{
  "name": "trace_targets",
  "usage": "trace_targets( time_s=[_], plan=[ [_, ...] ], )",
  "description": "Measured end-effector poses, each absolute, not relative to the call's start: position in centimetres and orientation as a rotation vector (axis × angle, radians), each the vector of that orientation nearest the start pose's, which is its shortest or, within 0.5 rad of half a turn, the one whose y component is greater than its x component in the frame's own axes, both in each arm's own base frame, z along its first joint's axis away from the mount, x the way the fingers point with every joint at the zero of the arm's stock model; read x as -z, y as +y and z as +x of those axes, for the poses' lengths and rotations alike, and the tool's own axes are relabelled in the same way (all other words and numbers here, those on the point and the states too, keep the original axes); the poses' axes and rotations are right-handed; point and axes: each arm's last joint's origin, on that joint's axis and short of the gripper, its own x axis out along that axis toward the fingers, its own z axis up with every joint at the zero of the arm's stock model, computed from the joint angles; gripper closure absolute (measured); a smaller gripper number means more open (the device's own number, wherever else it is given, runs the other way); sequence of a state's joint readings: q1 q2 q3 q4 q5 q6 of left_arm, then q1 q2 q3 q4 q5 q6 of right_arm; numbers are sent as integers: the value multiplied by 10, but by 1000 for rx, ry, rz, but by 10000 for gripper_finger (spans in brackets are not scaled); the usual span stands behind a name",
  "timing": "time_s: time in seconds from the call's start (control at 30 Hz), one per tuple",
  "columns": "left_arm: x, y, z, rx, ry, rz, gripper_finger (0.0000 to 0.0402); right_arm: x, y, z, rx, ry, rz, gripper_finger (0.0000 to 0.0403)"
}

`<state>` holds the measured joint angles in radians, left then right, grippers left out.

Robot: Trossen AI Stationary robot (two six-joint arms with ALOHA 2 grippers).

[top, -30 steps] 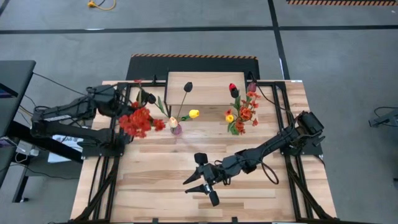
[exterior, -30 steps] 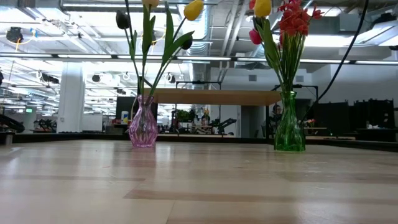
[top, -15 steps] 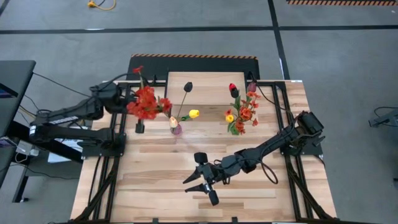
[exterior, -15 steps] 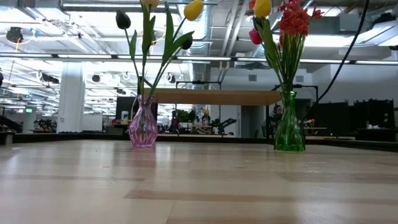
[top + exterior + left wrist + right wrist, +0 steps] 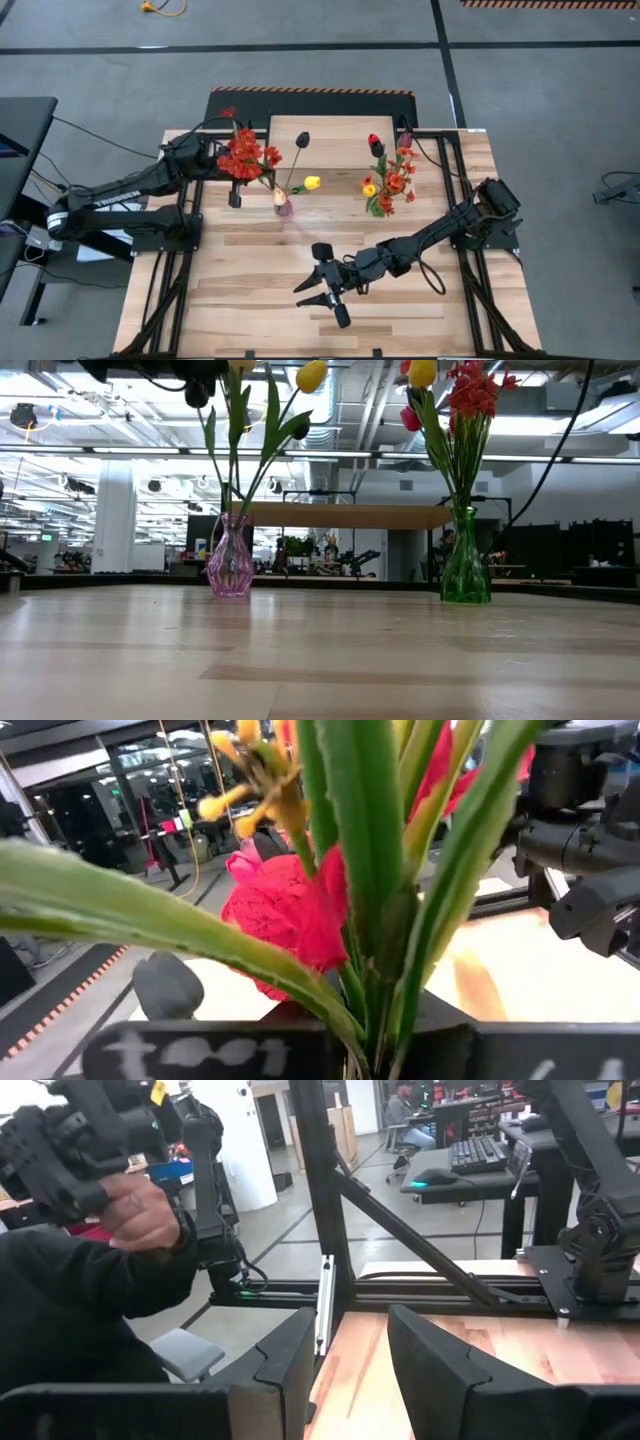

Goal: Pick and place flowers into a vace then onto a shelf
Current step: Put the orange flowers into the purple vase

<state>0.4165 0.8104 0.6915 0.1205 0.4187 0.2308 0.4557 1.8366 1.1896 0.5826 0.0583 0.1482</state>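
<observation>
My left gripper (image 5: 230,170) is shut on an orange-red blossom spray (image 5: 246,155), held up just left of the pink vase (image 5: 284,207). That vase (image 5: 230,565) holds a dark maroon tulip (image 5: 302,140) and a yellow tulip (image 5: 312,183). The green vase (image 5: 465,565) holds a red tulip (image 5: 374,143), a yellow one and orange sprays. Both vases stand on the table in front of the light-wood shelf (image 5: 330,135). My right gripper (image 5: 325,290) waits open over the table's near middle. My left gripper holds the spray by its green stems (image 5: 375,1020), pinched between the two fingers below the blossoms. It comes at them roughly level from the table's left. The spray stands upright and is lifted clear of the table, its red blossoms (image 5: 285,920) above the fingers.
The shelf (image 5: 350,515) stands on black legs at the far edge, behind both vases. Black frame rails run along the table's sides. In the right wrist view a person's hand and dark sleeve (image 5: 90,1290) show beyond the table. Bare planks lie in the near half.
My left gripper has carried the spray toward the table's far edge and right, closing on the pink vase, and now shows at the top of the low view. The spray has stayed upright in the hold. The vases have not moved.
</observation>
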Motion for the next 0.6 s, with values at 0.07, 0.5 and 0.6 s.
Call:
trace_targets(
  time_s=[0.07, 0.5, 0.6],
  plan=[
    [-318, 65, 172, 1, -14, 212, 401, -252, 182, 376, -392, 92, 130, 282],
    [-307, 68, 172, -4, -19, 158, 401, -252, 182, 376, -392, 93, 130, 282],
    [-307, 68, 172, -4, -19, 157, 401, -252, 182, 376, -392, 93, 129, 282]
  ],
)
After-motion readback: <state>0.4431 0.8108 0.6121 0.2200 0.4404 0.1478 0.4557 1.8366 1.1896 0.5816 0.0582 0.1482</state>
